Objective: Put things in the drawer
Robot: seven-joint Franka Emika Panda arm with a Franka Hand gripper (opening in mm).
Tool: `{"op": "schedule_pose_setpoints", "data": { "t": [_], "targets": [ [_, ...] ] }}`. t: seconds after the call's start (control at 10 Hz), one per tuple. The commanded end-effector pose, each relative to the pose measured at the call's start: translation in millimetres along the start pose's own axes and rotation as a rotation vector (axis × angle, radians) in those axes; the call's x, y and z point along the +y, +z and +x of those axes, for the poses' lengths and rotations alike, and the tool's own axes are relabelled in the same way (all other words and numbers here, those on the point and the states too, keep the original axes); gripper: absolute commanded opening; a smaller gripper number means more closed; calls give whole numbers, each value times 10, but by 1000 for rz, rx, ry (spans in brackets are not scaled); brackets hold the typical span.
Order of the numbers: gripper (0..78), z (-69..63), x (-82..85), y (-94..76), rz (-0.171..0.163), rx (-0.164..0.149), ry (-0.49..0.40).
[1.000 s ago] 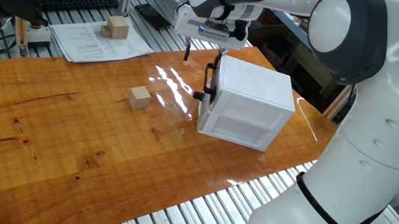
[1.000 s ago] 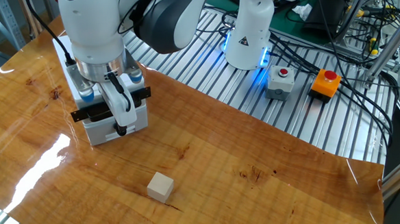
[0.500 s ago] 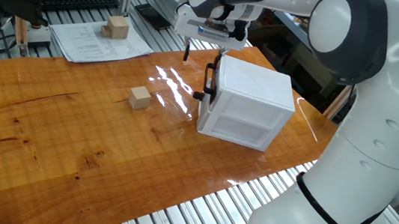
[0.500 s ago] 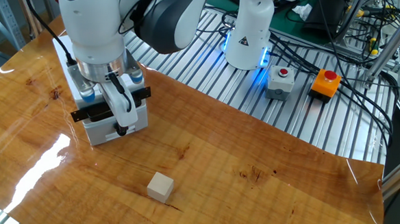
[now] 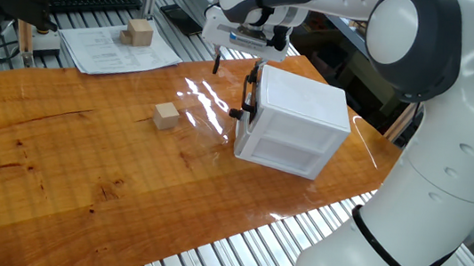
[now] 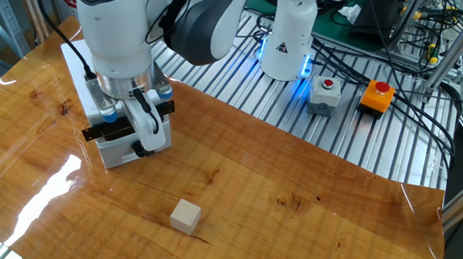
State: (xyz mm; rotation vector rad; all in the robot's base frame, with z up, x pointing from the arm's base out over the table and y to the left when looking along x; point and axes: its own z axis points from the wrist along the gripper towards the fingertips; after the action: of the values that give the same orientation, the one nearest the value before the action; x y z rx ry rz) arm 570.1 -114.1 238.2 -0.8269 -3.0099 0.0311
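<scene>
Drawer [image 5: 249,116] looks shut; one wooden cube [image 5: 166,115] sits mid-bench, untouched. Gripper [image 6: 133,127] hovers at the black handle [image 6: 108,129], fingers apart, empty.

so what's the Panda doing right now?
The gripper is at the black handle on the white drawer cabinet's front; it is open and not gripping it. The drawer looks closed. One wooden cube sits loose on the table, another cube rests on papers behind it.
</scene>
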Motion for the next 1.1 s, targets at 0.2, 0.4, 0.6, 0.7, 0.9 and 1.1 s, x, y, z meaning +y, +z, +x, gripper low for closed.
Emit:
{"op": "schedule_pose_setpoints", "data": {
  "t": [0.2, 0.4, 0.6, 0.7, 0.9, 1.1],
  "targets": [
    [775, -9, 13, 100, 2, -9, 10],
    [775, -6, 10, 109, 6, -2, 15],
    [775, 7, -3, 154, 8, -3, 16],
    [775, 12, -8, 172, 9, -3, 17],
    [775, 17, -16, 196, 10, -4, 18],
    [775, 18, -36, 220, 9, -3, 21]
  ]
}}
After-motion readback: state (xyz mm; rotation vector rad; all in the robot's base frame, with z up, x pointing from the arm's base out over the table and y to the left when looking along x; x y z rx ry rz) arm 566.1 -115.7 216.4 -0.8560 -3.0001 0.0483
